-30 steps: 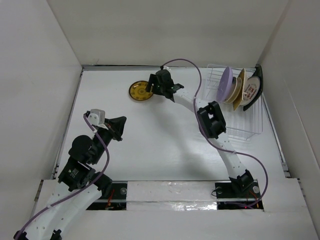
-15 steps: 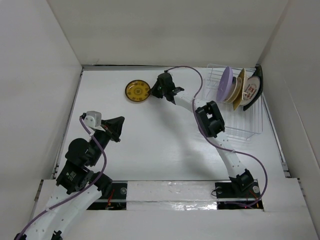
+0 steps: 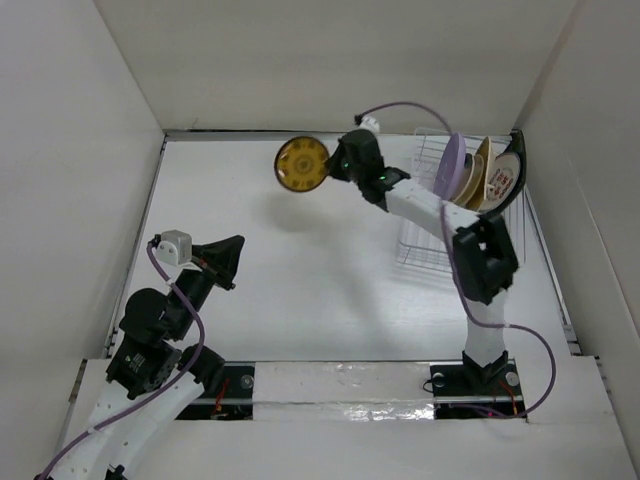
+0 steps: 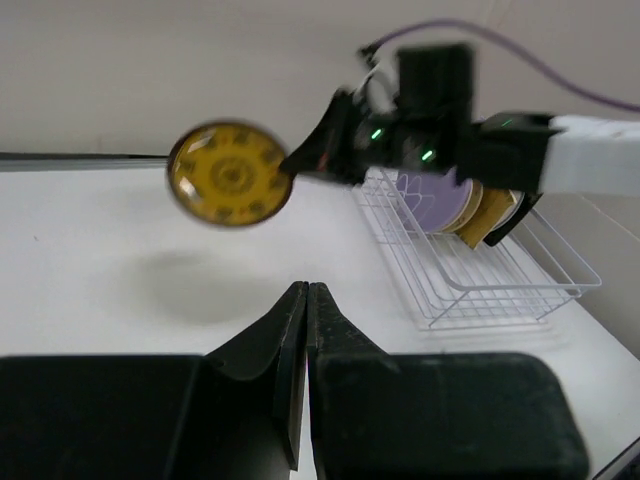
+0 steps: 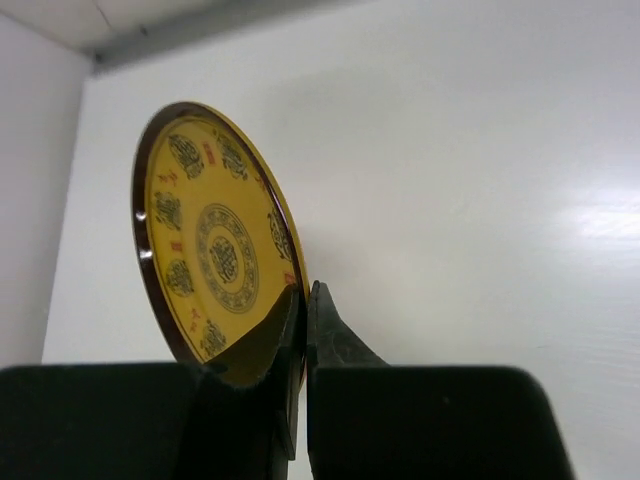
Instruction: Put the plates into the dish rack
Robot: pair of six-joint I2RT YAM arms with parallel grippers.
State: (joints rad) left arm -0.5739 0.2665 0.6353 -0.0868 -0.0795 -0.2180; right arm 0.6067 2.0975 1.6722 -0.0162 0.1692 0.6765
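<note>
At the upper right of the top view, the dish rack (image 3: 425, 245) is loaded with several upright dishes, among them the lavender plate (image 3: 453, 165), a tan plate (image 3: 482, 165) and the white plate with red characters (image 3: 500, 180). At top centre, the brown-and-yellow patterned plate (image 3: 302, 164) is clamped by its rim in the right gripper (image 3: 335, 167) and held above the table (image 3: 300, 280). At lower left, the left gripper (image 4: 306, 290) is seen closed, with nothing in it.

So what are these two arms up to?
The right hand pinches a yellow patterned plate by its rim, holding it in the air left of the white wire rack. A few plates stand upright in that rack. The left hand is shut and empty, off to the side.
</note>
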